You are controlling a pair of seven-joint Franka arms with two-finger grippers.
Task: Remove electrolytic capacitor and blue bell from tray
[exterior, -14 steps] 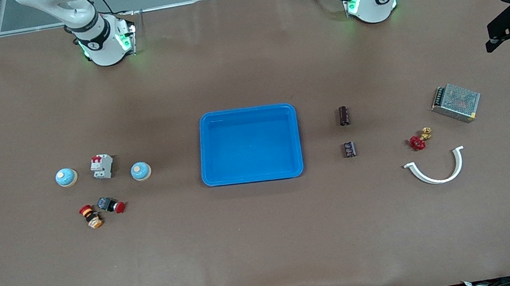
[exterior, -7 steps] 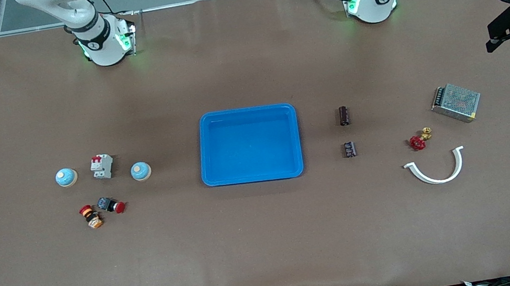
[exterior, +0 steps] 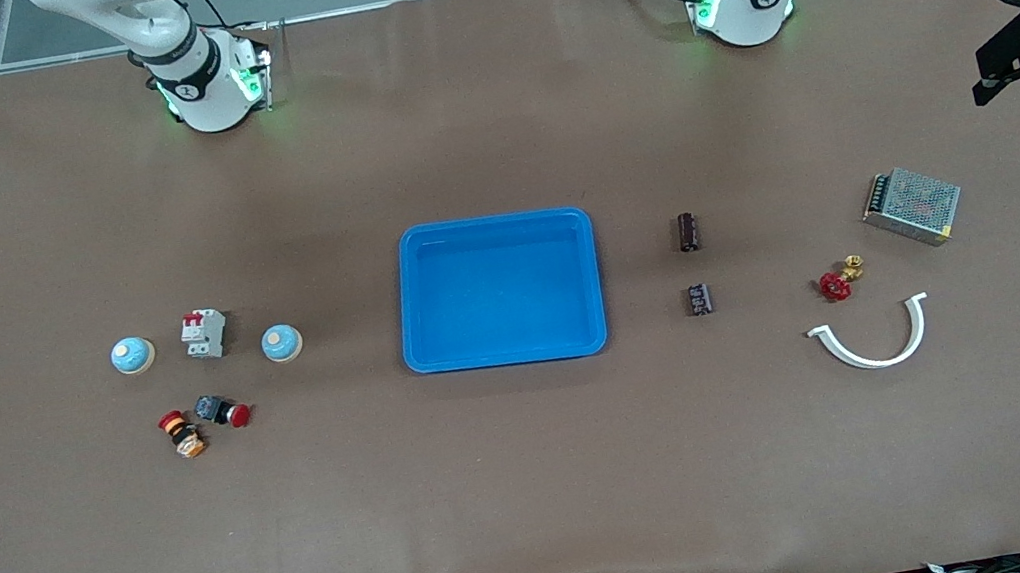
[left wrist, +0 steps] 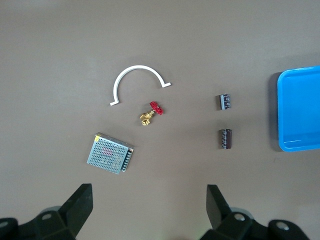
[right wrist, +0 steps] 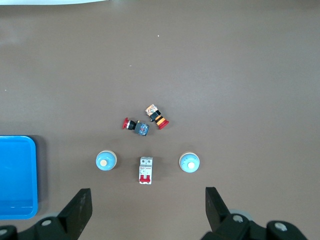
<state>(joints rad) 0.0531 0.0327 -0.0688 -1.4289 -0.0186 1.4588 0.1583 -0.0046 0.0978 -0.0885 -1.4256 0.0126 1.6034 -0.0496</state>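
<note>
1. Bells sit at the frame's left-centre: one bell [exterior: 133, 355] outermost, a breaker switch [exterior: 204, 333] in the middle, a second bell [exterior: 282, 342] closest to the tray; two push buttons [exterior: 205, 421] lie lower.
2. Blue tray [exterior: 498, 290] occupies the centre of the desk [exterior: 540, 484] (nothing in it).
3. Right of centre, one capacitor [exterior: 688, 232] lies above another capacitor [exterior: 698, 300].
4. Far right: a mesh power supply [exterior: 912, 206], a red valve [exterior: 838, 280], a white curved clip [exterior: 874, 335].
5. The right gripper [right wrist: 148, 210] hangs released over the bells; the left gripper [left wrist: 150, 210] hangs released over the far-right parts.
</note>
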